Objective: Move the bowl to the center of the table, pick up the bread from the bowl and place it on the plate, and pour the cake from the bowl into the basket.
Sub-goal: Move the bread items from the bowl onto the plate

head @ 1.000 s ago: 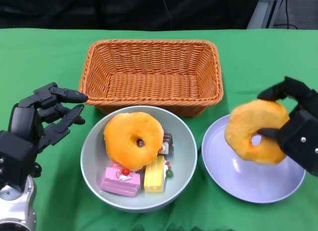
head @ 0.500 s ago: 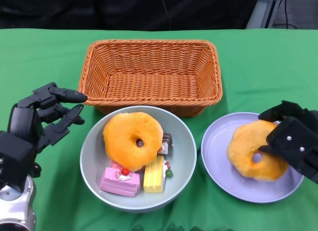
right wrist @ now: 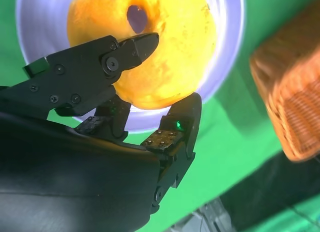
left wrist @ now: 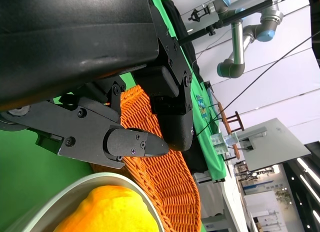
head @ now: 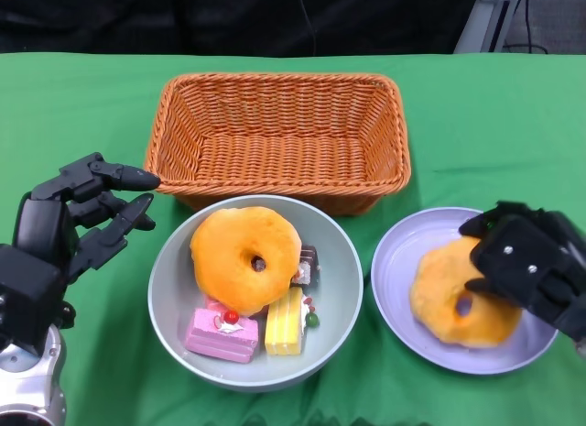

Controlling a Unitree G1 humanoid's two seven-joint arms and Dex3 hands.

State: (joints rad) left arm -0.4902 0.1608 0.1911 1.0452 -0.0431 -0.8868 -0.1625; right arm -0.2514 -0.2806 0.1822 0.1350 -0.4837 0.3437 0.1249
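The right hand (head: 524, 268) releases a ring of bread (head: 458, 305) lying on the plate (head: 396, 261). The left hand (head: 69, 226) hovers beside the bowl (head: 169, 270), fingers (head: 128, 220) nearly closed, holding nothing. Another bread ring (head: 243, 254) and cakes (head: 222, 333) sit in the bowl, before the basket (head: 279, 137).

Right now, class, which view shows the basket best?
Head view: the whole basket shows, empty, behind the bowl. The right wrist view catches one blurred corner; the left wrist view only part of its weave behind the left hand's fingers.
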